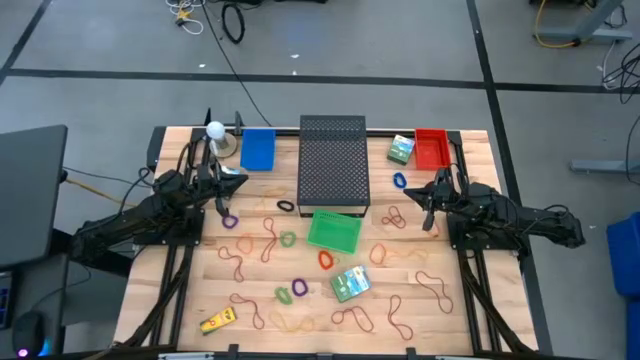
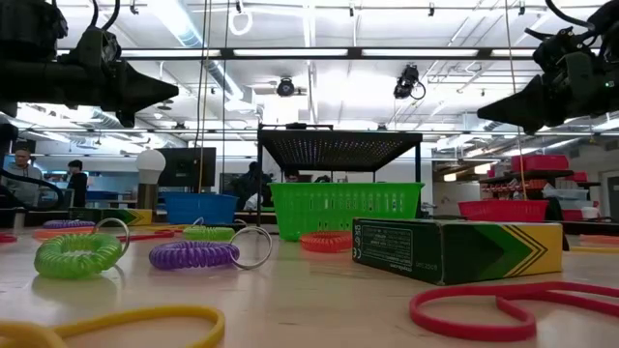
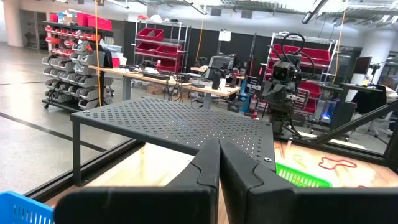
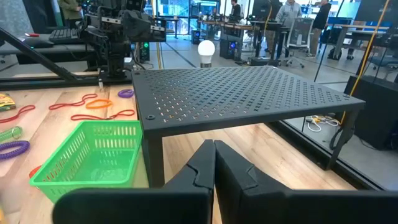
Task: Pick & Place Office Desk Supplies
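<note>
surface: wooden table (image 1: 180,300) | laid on it: rubber bands (image 1: 352,318), coiled rings (image 1: 292,292), green boxes (image 1: 349,284), green basket (image 1: 334,231), black mesh stand (image 1: 333,160), blue tray (image 1: 257,149), red tray (image 1: 432,148)

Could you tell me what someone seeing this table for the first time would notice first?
Probably the black mesh stand at the middle back of the table, with the green basket just in front of it. Next, the rubber bands and coloured coil rings scattered over the front of the wood. The left gripper and right gripper hang shut on either side of the stand.
</note>
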`<state>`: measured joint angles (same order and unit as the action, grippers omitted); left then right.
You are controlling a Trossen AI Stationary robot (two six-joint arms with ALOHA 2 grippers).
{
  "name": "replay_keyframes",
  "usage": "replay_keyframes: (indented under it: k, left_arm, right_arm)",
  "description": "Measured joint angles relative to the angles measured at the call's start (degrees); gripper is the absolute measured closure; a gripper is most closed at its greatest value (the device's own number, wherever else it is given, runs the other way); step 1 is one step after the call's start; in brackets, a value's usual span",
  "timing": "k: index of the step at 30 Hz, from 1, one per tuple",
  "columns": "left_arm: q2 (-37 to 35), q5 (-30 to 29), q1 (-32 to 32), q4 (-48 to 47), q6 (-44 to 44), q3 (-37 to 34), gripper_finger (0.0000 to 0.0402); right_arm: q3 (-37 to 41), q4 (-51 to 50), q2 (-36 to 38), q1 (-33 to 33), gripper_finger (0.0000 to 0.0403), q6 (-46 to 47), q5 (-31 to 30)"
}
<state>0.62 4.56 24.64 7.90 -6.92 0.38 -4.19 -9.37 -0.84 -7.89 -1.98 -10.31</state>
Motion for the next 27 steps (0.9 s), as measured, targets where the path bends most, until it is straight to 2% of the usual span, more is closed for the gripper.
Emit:
replay_keyframes:
  k: [14,15,17,19,21,24,27]
  left_arm:
    - [0.0,0.0,0.0,0.0,0.0,0.0,0.0394]
    - [0.0,0.0,0.0,-0.5,2.1,0.0,0.0394]
    - [0.1,0.7,0.1,-5.8,17.7,0.1,0.0394]
    - [1.1,1.2,0.1,-4.9,32.4,0.0,0.0394]
    - [1.9,1.5,0.1,-4.2,42.1,0.0,0.0394]
    - [1.9,0.6,0.1,-2.8,48.2,0.0,0.0394]
    - [1.9,0.2,0.1,-3.1,48.3,0.0,0.0394]
  right_arm:
    - [0.0,0.0,0.0,0.0,0.0396,0.0,0.0]
    - [0.0,0.0,0.0,0.0,0.0396,0.0,0.0]
    - [0.0,0.0,0.0,0.0,0.0396,0.0,0.0]
    - [0.0,0.0,0.0,0.0,0.0396,0.0,0.0]
    - [0.0,0.0,0.0,0.0,0.0396,0.0,0.0]
    - [0.0,0.0,0.0,0.0,0.0396,0.0,0.0]
    - [0.0,0.0,0.0,0.0,0.0396,0.0,0.0]
